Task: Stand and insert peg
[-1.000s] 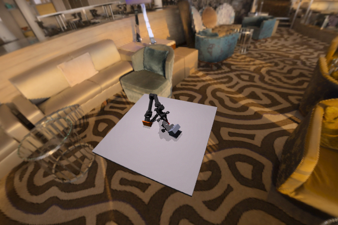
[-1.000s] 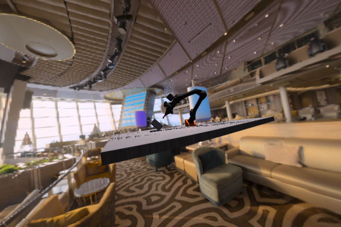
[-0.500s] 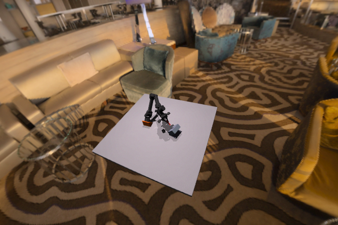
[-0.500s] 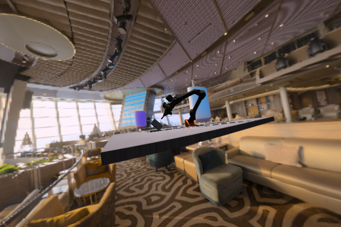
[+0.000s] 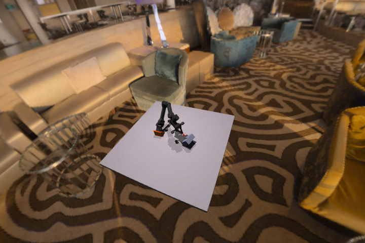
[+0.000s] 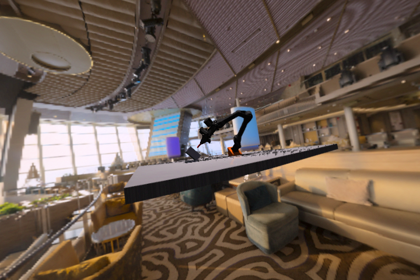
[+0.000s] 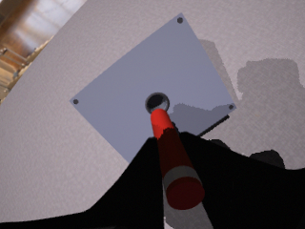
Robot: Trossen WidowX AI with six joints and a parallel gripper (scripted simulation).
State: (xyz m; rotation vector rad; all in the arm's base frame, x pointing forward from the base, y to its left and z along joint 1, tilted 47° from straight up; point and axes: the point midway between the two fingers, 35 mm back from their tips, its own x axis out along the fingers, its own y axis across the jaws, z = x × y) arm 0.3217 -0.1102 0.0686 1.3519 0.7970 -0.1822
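The red peg [image 5: 183, 134] [image 6: 199, 144] [image 7: 173, 155] is held tilted, its white band near the end closer to the wrist camera. My gripper [image 5: 181, 131] [image 6: 201, 141] [image 7: 168, 141] is shut on the peg, above the table. The plain end points down toward the sloped panel [image 5: 188, 138] [image 6: 193, 153] [image 7: 114, 95]. In the wrist view this end overlaps the lower edge of the dark hole [image 7: 156, 101]. Whether it touches the panel or has entered the hole cannot be told. The lower part of the panel is hidden by the fingers in the wrist view.
The pale table [image 5: 159, 168] [image 6: 164, 175] [image 7: 38, 162] bears the panel and the arm's orange base [image 5: 158, 133] [image 6: 234, 151]. Shadows of the arm fall on the table and on the panel's right side in the wrist view. Small dark screw marks show at the panel's corners.
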